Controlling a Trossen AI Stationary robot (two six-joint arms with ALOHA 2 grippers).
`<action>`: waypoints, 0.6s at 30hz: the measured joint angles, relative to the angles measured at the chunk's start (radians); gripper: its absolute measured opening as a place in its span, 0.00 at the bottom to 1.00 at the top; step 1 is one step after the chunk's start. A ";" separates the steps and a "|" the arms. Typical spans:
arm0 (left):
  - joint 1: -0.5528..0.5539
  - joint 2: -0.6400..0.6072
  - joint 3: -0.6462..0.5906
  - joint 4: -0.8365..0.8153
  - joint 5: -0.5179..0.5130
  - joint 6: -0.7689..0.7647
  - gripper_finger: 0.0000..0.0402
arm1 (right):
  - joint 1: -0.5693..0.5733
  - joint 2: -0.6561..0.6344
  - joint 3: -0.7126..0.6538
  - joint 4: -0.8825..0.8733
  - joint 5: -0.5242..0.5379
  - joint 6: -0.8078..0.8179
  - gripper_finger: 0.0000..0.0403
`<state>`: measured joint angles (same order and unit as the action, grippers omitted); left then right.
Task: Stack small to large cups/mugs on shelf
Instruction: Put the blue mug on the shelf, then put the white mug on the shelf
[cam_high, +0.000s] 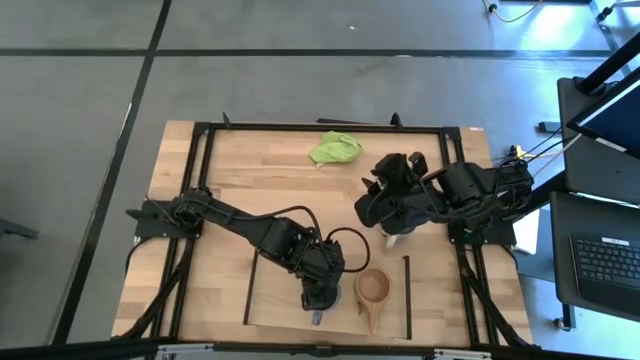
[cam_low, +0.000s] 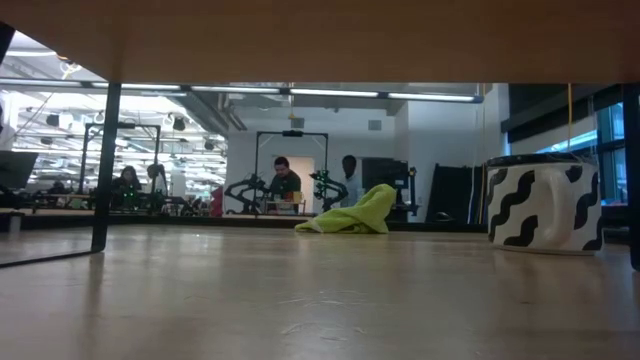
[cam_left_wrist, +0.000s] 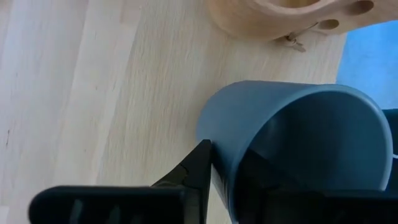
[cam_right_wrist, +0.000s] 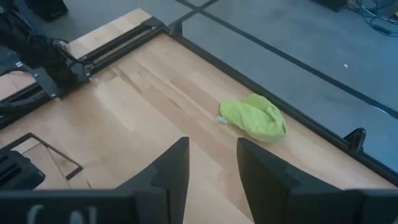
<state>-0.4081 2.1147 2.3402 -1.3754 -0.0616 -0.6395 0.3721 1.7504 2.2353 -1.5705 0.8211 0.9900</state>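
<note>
We see the left gripper (cam_high: 317, 312) low over the rectangular light-wood shelf board (cam_high: 275, 290) at the near edge of the wooden table (cam_high: 240, 175). Its jaws are clamped on the wall of the medium blue-grey mug (cam_left_wrist: 298, 143), one finger (cam_left_wrist: 193, 171) pressed against the outside and the other inside the rim. Just beside it on the shelf sits the small tan wooden cup (cam_high: 373, 288), its handle pointing toward the table's near edge; the left wrist view shows the two cups close but apart.

The right gripper (cam_right_wrist: 211, 162) hangs above the middle of the table with its jaws parted and holding nothing. Beneath that arm the larger white mug (cam_low: 545, 205), patterned with dark wavy marks, stands upright on the table behind the shelf. A crumpled lime-green cloth (cam_high: 335, 149) lies near the far edge.
</note>
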 joint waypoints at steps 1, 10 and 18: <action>0.000 0.000 0.000 0.000 0.000 0.002 0.12 | 0.000 0.000 0.000 0.000 0.000 -0.003 0.34; 0.004 0.000 0.000 0.000 -0.026 -0.005 0.16 | -0.010 0.000 0.000 0.000 0.000 -0.031 0.34; 0.004 0.000 0.001 0.000 -0.020 -0.013 0.19 | -0.029 -0.001 0.000 0.000 -0.002 -0.059 0.34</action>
<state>-0.4042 2.1145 2.3408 -1.3755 -0.0813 -0.6525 0.3430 1.7496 2.2353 -1.5703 0.8192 0.9314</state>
